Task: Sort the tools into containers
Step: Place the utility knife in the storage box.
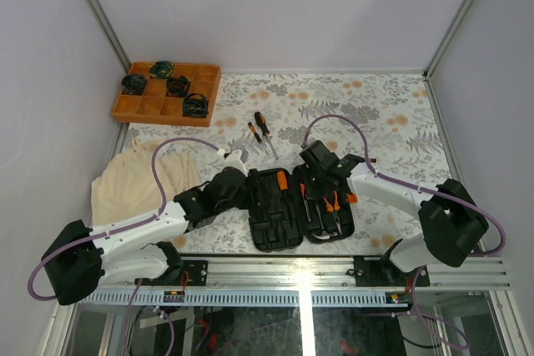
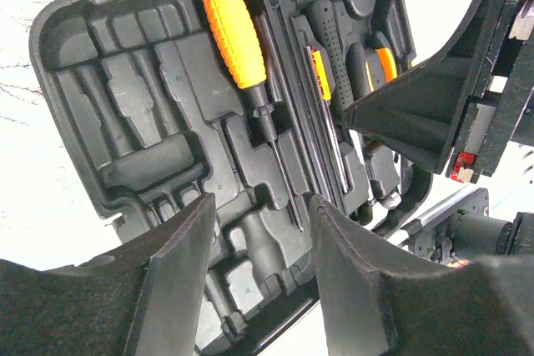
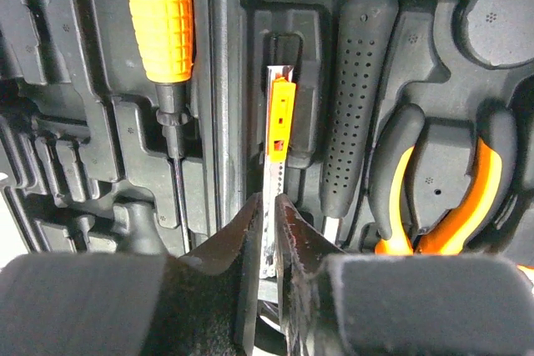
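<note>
On the floral counter (image 1: 375, 114), seen from above, the black tool case (image 1: 271, 231) lies open and flat near my two bases, its halves side by side. My left claw (image 1: 244, 191) sits at the case's left edge, and my right claw (image 1: 321, 179) hangs over the right half. Beyond the case and apart from it, a larger screwdriver (image 1: 261, 122) and a smaller screwdriver (image 1: 253, 131) lie side by side on the counter. An orange tray (image 1: 125, 108) holding coiled items (image 1: 178, 85) sits in the far left corner, and a beige cloth (image 1: 133, 185) lies crumpled beside my left arm. From the left wrist, my left claw (image 2: 260, 199) stands roughly half open with nothing between its fingers, at the near edge of the case's left half. An orange-handled screwdriver (image 2: 236, 35) lies seated in that half, just beside the hinge. In the right half a black dotted handle (image 2: 334, 39) and the pliers (image 2: 385, 62) are seated, with my right claw low over them. From the right wrist, my right claw (image 3: 269, 202) is narrow, its fingers shut above the near end of a slim steel tool (image 3: 279, 114) with an orange slider, which lies in its slot just right of the hinge. The black dotted handle lies next to it on the right, and the pliers sit further right, orange grips showing.
</note>
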Motion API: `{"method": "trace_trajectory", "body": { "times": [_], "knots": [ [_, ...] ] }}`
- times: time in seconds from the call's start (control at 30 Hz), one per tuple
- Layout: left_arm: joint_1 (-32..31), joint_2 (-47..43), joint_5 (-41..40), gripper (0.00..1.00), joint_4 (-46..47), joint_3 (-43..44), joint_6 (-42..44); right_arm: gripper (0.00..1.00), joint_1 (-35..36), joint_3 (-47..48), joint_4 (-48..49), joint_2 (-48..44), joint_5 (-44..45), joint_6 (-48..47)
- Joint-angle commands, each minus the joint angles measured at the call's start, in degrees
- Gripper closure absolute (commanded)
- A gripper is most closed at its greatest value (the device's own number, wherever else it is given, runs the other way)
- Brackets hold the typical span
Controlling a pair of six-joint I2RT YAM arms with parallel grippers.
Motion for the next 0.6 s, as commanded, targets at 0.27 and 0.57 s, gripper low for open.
{"method": "trace_trajectory", "body": {
  "times": [0.27, 0.57],
  "knots": [
    [0.5, 1.1, 0.2, 0.52, 2.4, 0.2, 0.5, 0.88, 0.5, 0.5, 2.4, 1.6, -0.7, -0.9],
    [0.7, 0.8, 0.1, 0.52, 2.4, -0.3, 0.2, 0.92, 0.6, 0.4, 2.1, 2.8, -1.0, -1.0]
  ]
}}
